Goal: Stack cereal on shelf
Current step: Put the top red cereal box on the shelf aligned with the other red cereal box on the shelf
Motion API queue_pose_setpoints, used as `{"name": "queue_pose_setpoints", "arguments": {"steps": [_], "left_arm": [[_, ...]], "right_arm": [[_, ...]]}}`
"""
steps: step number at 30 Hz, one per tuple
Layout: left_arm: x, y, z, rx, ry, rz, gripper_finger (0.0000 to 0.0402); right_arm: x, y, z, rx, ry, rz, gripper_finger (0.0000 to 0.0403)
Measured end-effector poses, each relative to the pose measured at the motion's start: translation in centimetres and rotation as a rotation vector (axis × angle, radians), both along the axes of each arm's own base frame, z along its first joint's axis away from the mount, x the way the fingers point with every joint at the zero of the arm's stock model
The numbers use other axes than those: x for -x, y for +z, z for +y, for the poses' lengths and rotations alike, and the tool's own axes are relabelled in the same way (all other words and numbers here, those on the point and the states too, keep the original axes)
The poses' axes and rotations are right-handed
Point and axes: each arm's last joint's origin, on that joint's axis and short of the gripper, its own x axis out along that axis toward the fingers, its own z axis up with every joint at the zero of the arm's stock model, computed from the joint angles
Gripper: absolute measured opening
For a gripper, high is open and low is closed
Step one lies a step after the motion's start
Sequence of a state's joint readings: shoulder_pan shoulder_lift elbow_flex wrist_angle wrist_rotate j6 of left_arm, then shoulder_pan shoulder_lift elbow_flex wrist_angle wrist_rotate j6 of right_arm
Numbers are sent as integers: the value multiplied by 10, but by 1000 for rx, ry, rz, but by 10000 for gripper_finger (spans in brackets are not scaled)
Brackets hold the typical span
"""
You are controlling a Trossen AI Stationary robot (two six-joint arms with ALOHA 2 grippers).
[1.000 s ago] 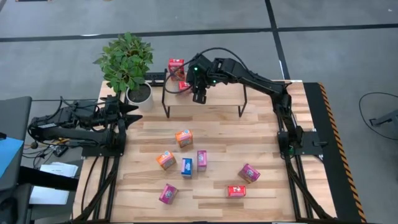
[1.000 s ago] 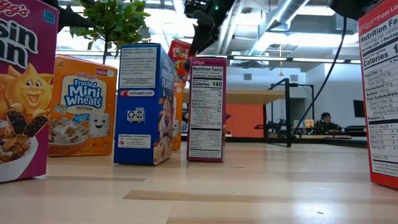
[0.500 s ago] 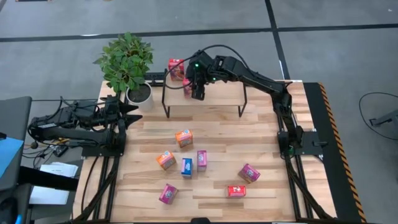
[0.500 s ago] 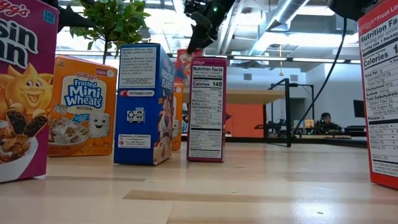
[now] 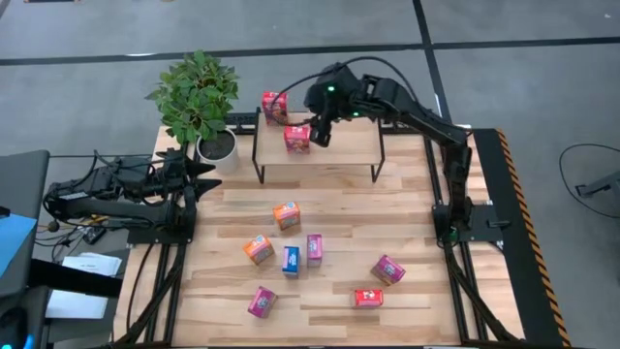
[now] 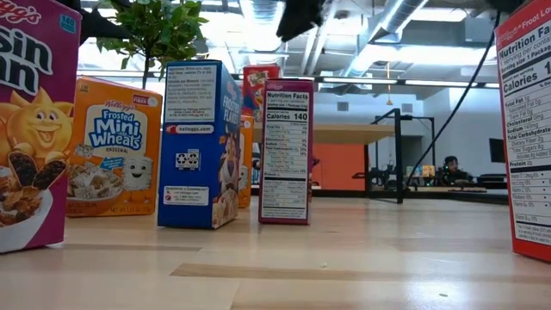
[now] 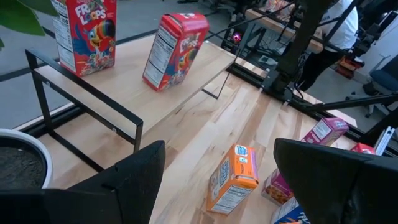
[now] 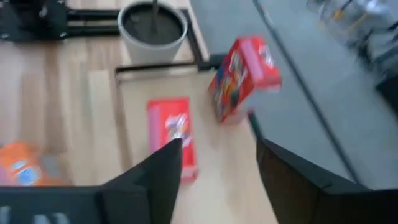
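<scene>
- High view: the right gripper (image 5: 320,124) hangs above the shelf (image 5: 339,145), just beside a red cereal box (image 5: 297,139) that stands on the board clear of the fingers. In the right wrist view the two dark fingers are spread with nothing between them, so the box seems to have been set down and let go.
- A second red box (image 5: 274,107) stands at the shelf's far corner, next to the potted plant (image 5: 199,97). The two boxes are near each other but apart, which suggests a row being built along the board from that end.
- Left wrist view shows the nearer box (image 7: 174,50) standing upright, flat on the board.
- Seven boxes wait on the table (image 5: 417,291) below the shelf: two orange (image 5: 286,214), one blue (image 5: 291,260), three magenta (image 5: 314,249) and one red (image 5: 368,298). They lie scattered, but the blue one and a magenta one are close together, leaving little room for fingers between them.
- The left gripper (image 5: 199,174) rests at the table's left edge near the plant pot, jaws apart and empty, out of the right arm's way.
- Judged by the count, the task is in its early part.
</scene>
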State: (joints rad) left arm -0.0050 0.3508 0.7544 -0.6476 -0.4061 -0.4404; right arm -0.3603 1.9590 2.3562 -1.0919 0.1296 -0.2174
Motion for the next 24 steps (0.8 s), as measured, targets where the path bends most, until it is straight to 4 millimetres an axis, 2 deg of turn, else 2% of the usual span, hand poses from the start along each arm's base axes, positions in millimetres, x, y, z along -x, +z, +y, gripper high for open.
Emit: {"name": "queue_pose_setpoints", "arguments": {"steps": [2,5,11,14,20,24], "left_arm": [[0,0,0,0,0,0,290],[0,0,0,-3,0,1,290],[0,-1,0,-15,6,17,290],[1,-2,1,-18,21,31,290],[1,-3,1,-18,21,39,290],[1,-4,1,-11,22,48,290]], "right_arm": [[8,0,3,-38,-20,22,191],[10,-12,6,-129,10,58,125],[4,-57,9,-213,39,117,21],[3,-75,11,-208,38,82,10],[-2,-112,5,-229,-18,-30,37],[-7,-122,3,-211,-16,-86,29]]}}
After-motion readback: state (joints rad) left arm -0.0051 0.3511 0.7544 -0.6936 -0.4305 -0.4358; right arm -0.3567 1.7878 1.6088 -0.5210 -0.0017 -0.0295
